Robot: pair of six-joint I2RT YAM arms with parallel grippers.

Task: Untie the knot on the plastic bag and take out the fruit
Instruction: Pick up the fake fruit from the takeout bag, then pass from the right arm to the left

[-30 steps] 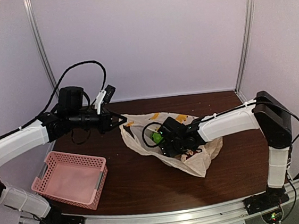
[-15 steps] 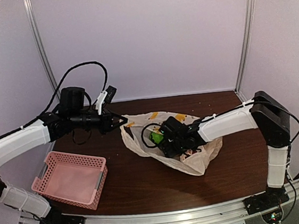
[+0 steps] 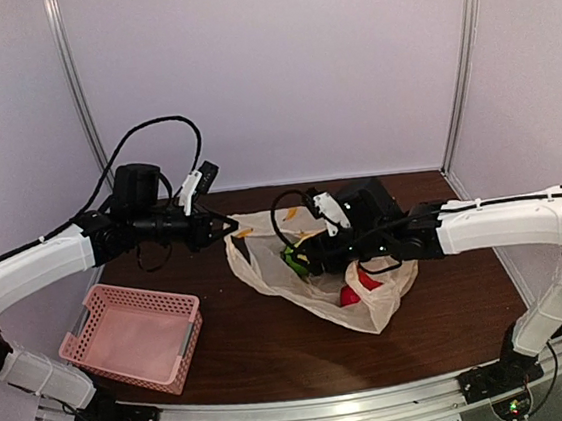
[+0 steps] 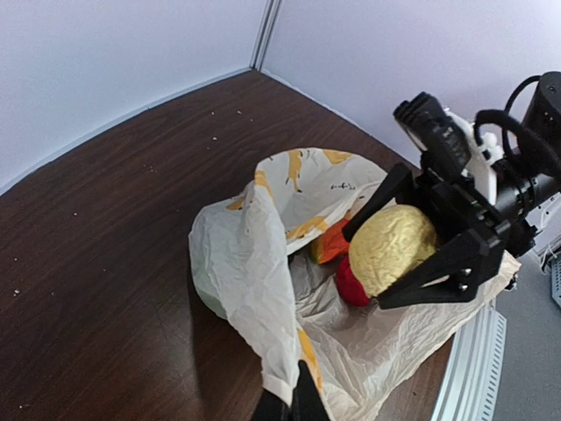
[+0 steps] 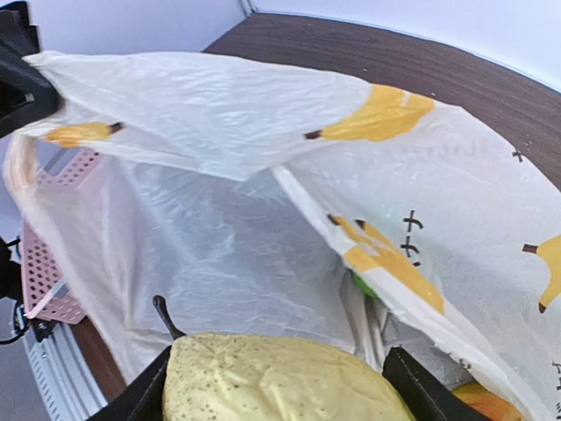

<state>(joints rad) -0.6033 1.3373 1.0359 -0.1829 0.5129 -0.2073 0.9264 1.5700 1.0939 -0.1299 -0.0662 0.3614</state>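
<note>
Clamping a yellow pear (image 4: 392, 246) between widely spread jaws, the right gripper (image 4: 362, 272) hovered above the plastic bag (image 4: 245, 254); the left gripper (image 3: 224, 226), fully closed, pinched its far-left edge.

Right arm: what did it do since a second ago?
The right end effector closed on a yellow pear and lifted it up from the bag. A red fruit now shows inside. The left end effector still pinches the bag's edge, and the basket hasn't moved.
</note>
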